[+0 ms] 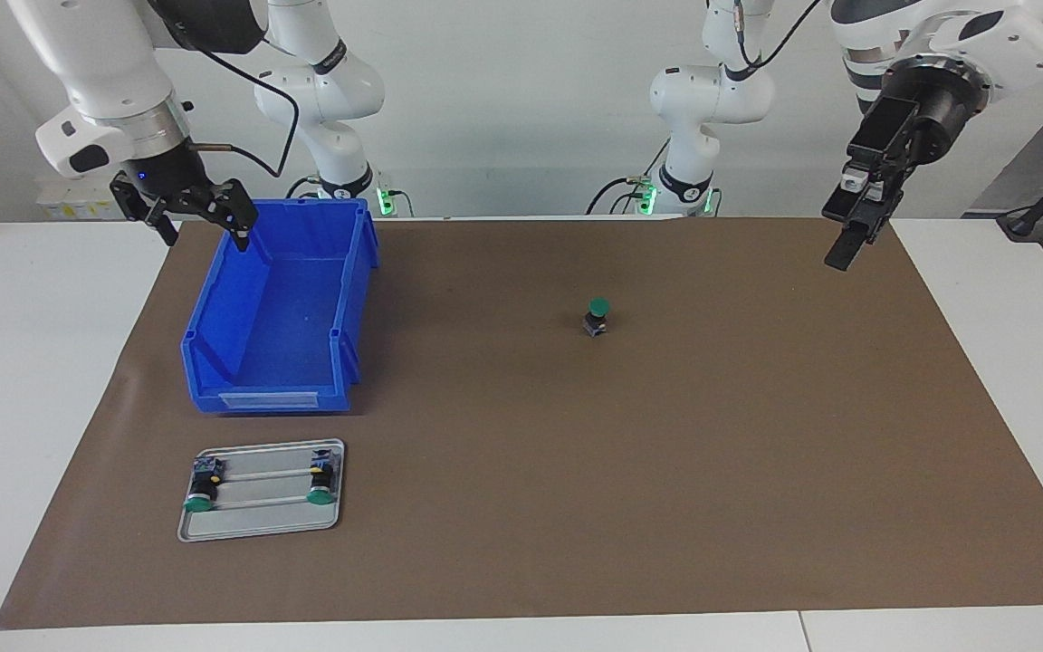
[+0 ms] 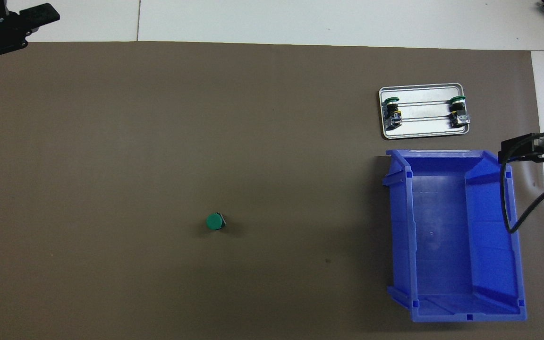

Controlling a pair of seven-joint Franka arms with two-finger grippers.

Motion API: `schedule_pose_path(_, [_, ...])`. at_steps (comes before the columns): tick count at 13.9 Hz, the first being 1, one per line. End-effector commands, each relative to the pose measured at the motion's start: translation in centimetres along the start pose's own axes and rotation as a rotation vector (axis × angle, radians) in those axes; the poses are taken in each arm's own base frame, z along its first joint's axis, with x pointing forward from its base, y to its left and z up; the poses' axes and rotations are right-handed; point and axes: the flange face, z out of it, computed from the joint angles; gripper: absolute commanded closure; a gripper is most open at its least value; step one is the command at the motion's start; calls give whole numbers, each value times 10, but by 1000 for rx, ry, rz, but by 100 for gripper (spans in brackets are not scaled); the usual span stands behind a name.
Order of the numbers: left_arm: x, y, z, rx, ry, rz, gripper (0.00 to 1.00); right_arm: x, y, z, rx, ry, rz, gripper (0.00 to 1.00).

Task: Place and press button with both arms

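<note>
While the button stands cap-up on the brown mat, I see the left gripper and right gripper raised, spread wide, holding nothing.

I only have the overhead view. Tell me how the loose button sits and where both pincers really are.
Observer: The button stands upright on the mat, green cap on top, dark body and base block beneath.
Operator: Now the right pincer.
Observer: The right pincer hangs open in the air by the rim of the blue bin, touching nothing.
Operator: Report the left one.
Observer: The left pincer hangs raised over the mat's edge at the left arm's end, holding nothing.
</note>
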Motion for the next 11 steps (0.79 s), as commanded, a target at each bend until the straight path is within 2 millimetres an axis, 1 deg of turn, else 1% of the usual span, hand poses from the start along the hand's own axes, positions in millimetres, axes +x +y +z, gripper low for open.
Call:
schedule_pose_path(1, [-18,-1,-5,183,-82,135,0,-5,-1,-3,9,-3,4,0])
schedule_pose_path(3, [-34,-4,-1,316,-130,227,0,-5,-1,-3,9,-3,4,0])
schedule_pose_path(4, [-45,-2,2,366,-158,266,0,-5,-1,-3,9,-3,4,0])
schedule_pose_path(6, [-72,-7,5,510,-257,343,0,-5,-1,-3,9,-3,4,0])
schedule_pose_path(8, [-88,-18,2,582,-333,347,0,-5,-1,-4,9,-1,4,0])
schedule_pose_path(10, [-119,-19,-1,639,-473,344,0,-5,-1,-3,9,-3,4,0])
schedule_pose_path(11, [-128,-27,-1,666,-506,343,0,-5,-1,-3,9,-3,4,0])
